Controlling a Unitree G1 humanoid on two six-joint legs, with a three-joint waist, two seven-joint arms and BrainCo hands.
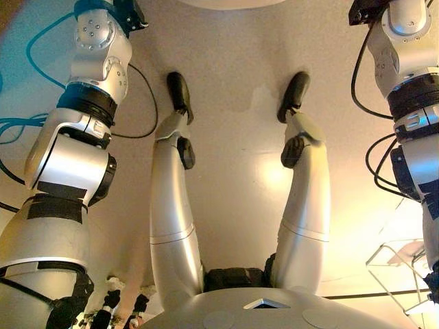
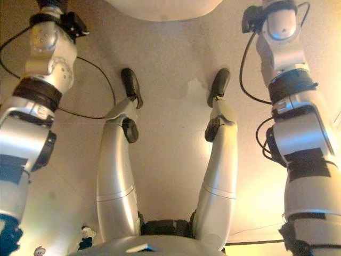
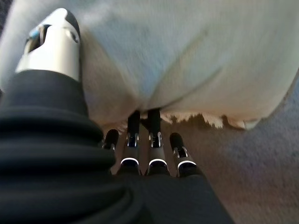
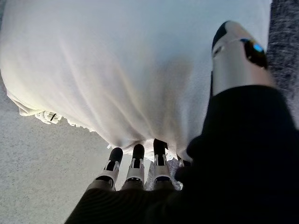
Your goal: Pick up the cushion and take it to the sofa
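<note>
A white cushion (image 3: 187,46) with a frayed fringe along its edge fills both wrist views; its lower edge also shows at the top of the right eye view (image 2: 160,8). My left hand (image 3: 154,149) has straight fingers reaching under the cushion's edge, above the carpet, and its thumb (image 3: 51,42) stands against the cushion's face. My right hand (image 4: 135,168) lies the same way on the other side, with its fingertips (image 4: 160,145) tucked under the cushion and its thumb (image 4: 236,51) along it. Both arms reach forward past the top of the eye views, so neither hand shows there.
Pale carpeted floor (image 2: 170,106) lies below me. A clear frame-like stand (image 1: 398,264) sits at the lower right. Some small dark and white items (image 1: 113,301) lie at the lower left. The sofa is not in view.
</note>
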